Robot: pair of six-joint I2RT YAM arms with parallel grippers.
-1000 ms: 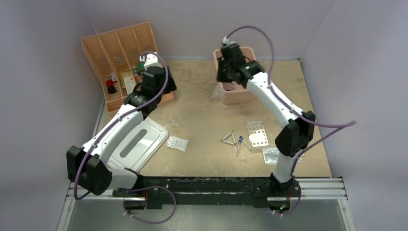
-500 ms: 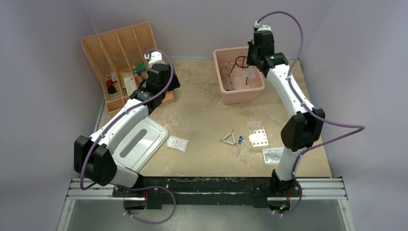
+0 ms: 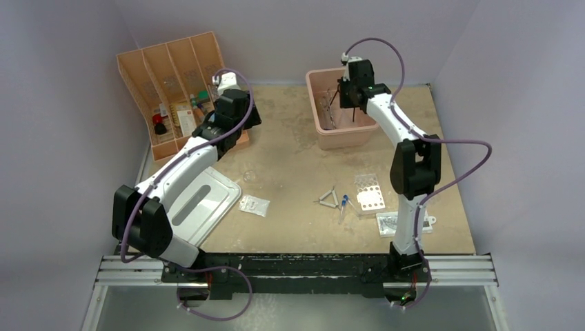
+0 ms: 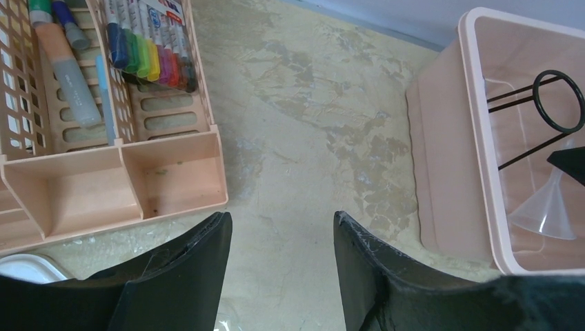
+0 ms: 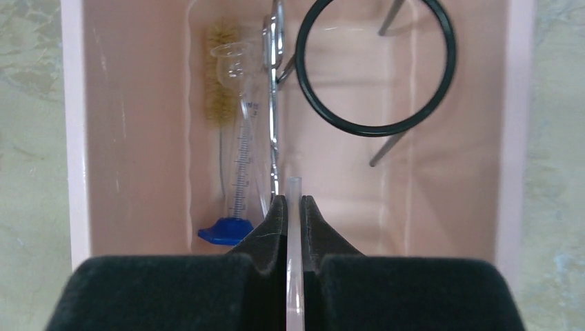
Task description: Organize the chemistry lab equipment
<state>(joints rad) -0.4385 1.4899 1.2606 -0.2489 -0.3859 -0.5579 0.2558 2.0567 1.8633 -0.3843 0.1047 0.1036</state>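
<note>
My right gripper point(image 5: 293, 201) is shut on the thin stem of a clear funnel point(image 4: 545, 214) and hangs inside the pink tub point(image 3: 345, 140). In the tub are the black wire ring tripod point(image 5: 376, 65), metal forceps point(image 5: 274, 83), a graduated cylinder with a blue foot point(image 5: 238, 172) and a brush point(image 5: 219, 76). My left gripper point(image 4: 281, 217) stands open and empty over bare table beside the orange tray point(image 4: 172, 186). A clay triangle, a blue-tipped dropper point(image 3: 343, 205), the clear well rack point(image 3: 368, 195), clear packets point(image 3: 254, 204) and a glass flask point(image 3: 250, 176) lie on the table.
The orange divided tray point(image 3: 148, 69) at the back left holds markers point(image 4: 148, 48) and small items. A white lid point(image 3: 200, 203) lies under the left arm. Another packet point(image 3: 390, 222) sits by the right arm's base. Walls close in the table on three sides.
The right arm swung up and to the right of the tub, then came back over it with the funnel still gripped. The left arm shifted slightly right, away from the orange tray.
</note>
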